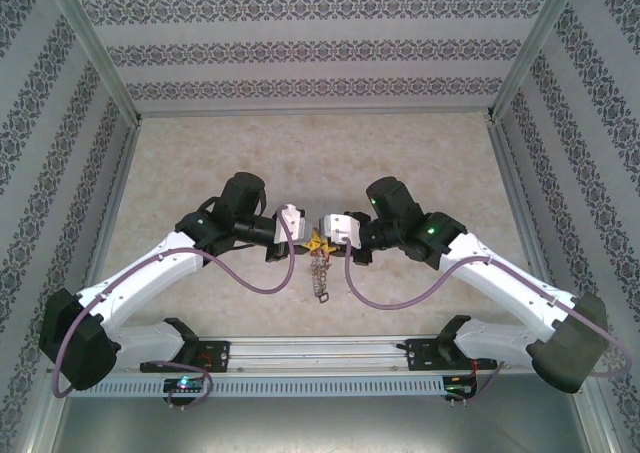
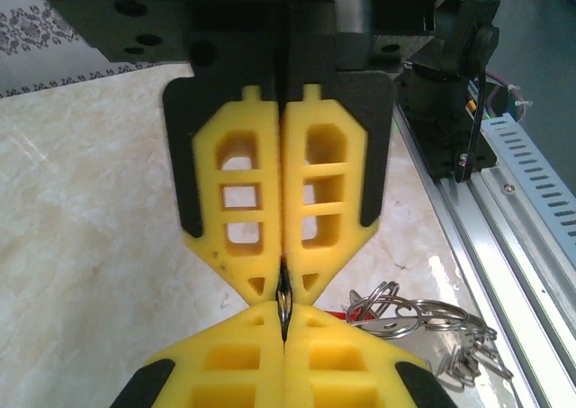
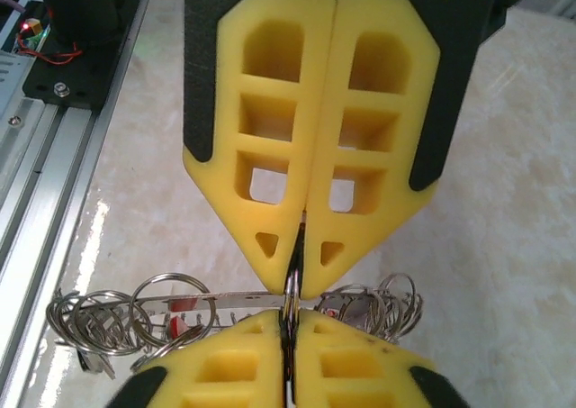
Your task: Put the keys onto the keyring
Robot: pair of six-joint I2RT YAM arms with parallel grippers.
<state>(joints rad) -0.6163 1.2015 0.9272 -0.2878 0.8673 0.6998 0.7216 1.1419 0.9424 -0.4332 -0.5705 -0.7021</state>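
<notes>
- Overhead view: both arms meet nose to nose above the beige marbled table, midway between its side edges and closer to its near edge than its far one. The left gripper and right gripper touch at the tips. A string of small silver metal keys and loops trails from them toward the near edge.
- Left wrist view: the left gripper has its yellow foam pads pressed together, nipping a thin dark sliver of metal at the very tip. I take it for the wire of the silver metal keyring, though too little shows for me to be sure. The right gripper butts against it.
- Right wrist view: the right gripper is closed on that same loop, the keyring, opposite the left gripper. The keys and a red plastic tag fan out in the air to both sides.
- My worry: two claws hold one thin wire by their tips alone. If I pull or twist unevenly, it could slip free. The pads also hide the ring's split, and the dangling tangle could snag or drag.
</notes>
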